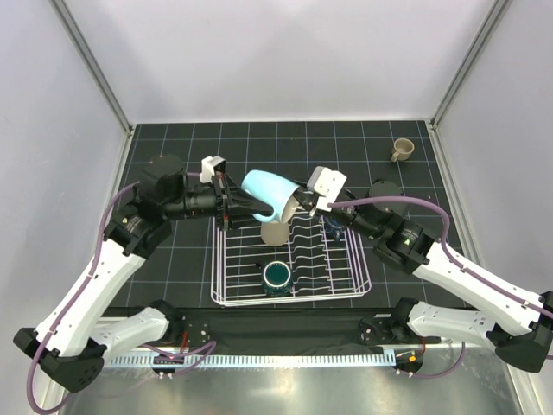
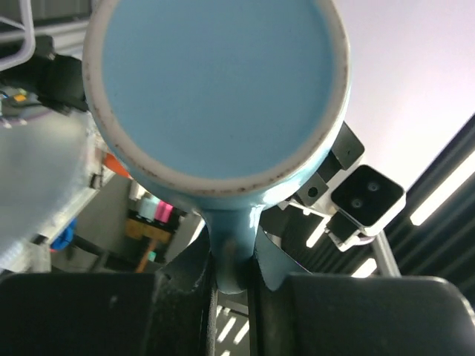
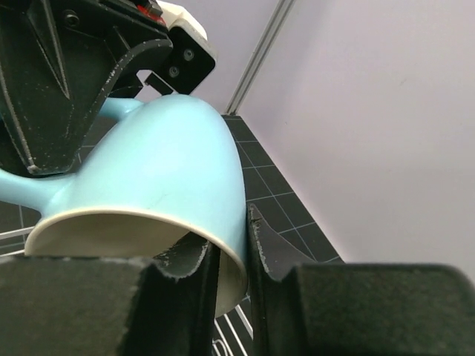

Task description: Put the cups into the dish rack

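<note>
A light blue mug (image 1: 266, 192) hangs tilted in the air above the far edge of the white wire dish rack (image 1: 216, 285). My left gripper (image 1: 246, 204) is shut on its handle (image 2: 234, 245); the mug's base (image 2: 215, 81) fills the left wrist view. My right gripper (image 1: 298, 204) is opening to let go of the mug's rim wall (image 3: 231, 245), one finger inside and one outside. A beige handleless cup (image 1: 275, 233) and a dark teal mug (image 1: 277, 277) stand in the rack. A small tan mug (image 1: 403, 150) sits on the mat at the far right.
A dark blue cup (image 1: 333, 227) shows partly under my right arm at the rack's right side. The rack's wavy dividers (image 1: 324, 259) fill its right half. Grey walls close in the black gridded mat (image 1: 173, 138) on three sides.
</note>
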### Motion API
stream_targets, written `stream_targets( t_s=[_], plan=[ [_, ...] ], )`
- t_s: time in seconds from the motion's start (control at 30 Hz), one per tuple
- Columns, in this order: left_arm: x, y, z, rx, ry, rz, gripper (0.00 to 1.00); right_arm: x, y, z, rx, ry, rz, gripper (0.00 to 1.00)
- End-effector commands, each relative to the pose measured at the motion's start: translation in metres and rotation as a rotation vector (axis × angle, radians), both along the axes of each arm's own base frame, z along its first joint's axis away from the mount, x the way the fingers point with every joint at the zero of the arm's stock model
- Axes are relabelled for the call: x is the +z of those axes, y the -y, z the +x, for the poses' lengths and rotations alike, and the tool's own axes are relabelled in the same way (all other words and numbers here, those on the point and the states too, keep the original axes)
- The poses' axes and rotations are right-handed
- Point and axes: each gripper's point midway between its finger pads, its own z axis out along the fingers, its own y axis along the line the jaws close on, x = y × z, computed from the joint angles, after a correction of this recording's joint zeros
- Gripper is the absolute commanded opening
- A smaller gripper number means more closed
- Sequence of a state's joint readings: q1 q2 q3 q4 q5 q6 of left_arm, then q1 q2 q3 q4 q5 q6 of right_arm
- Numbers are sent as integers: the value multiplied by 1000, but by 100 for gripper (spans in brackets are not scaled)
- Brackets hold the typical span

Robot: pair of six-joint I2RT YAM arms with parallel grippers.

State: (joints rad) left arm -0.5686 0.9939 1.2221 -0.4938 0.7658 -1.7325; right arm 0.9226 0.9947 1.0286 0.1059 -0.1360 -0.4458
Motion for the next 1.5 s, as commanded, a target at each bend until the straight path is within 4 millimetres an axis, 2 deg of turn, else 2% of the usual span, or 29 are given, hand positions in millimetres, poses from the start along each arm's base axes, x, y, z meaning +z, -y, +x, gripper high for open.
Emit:
stream_targets(
  t_s=[0.0, 0.03, 0.13, 0.37, 0.47, 0.57, 0.67, 1.13, 1.23, 1.3, 1.33, 1.37, 1.47],
  plan=[
    [10, -5, 3, 10, 236, 60, 0, 49, 6, -5, -13, 44, 151, 23],
    [10, -6, 3, 9, 248, 71, 0, 47, 5, -1, -28, 39, 152, 25],
    [8, -9, 2, 11, 269, 112, 0, 45, 8, 7, -68, 36, 169, 37],
    [8, -12, 0, 18, 288, 118, 0, 37, 0, 9, -52, 26, 148, 46],
    [11, -13, -1, 24, 299, 116, 0, 25, -2, 7, -41, 11, 123, 52],
    [11, -14, -1, 30, 304, 117, 0, 15, 1, 6, -45, 2, 105, 63],
    [11, -15, -1, 33, 306, 118, 0, 6, 4, 5, -54, -7, 89, 68],
    [10, -21, -3, 56, 315, 139, 0, -17, 11, 0, -50, -26, 50, 72],
    [-1, -24, -4, 50, 304, 199, 0, -12, 18, -3, -61, -34, 66, 73],
    [-6, -29, 2, 61, 367, 279, 0, -8, 25, -5, -82, -54, 78, 73],
    [-16, -36, 1, 62, 350, 340, 0, -1, 33, -7, -97, -53, 96, 73],
    [-21, -42, 8, 82, 412, 401, 0, -2, 44, -1, -161, -78, 103, 73],
    [-48, -62, 19, 120, 456, 574, 0, 3, 70, -3, -240, -94, 125, 73]
  ],
)
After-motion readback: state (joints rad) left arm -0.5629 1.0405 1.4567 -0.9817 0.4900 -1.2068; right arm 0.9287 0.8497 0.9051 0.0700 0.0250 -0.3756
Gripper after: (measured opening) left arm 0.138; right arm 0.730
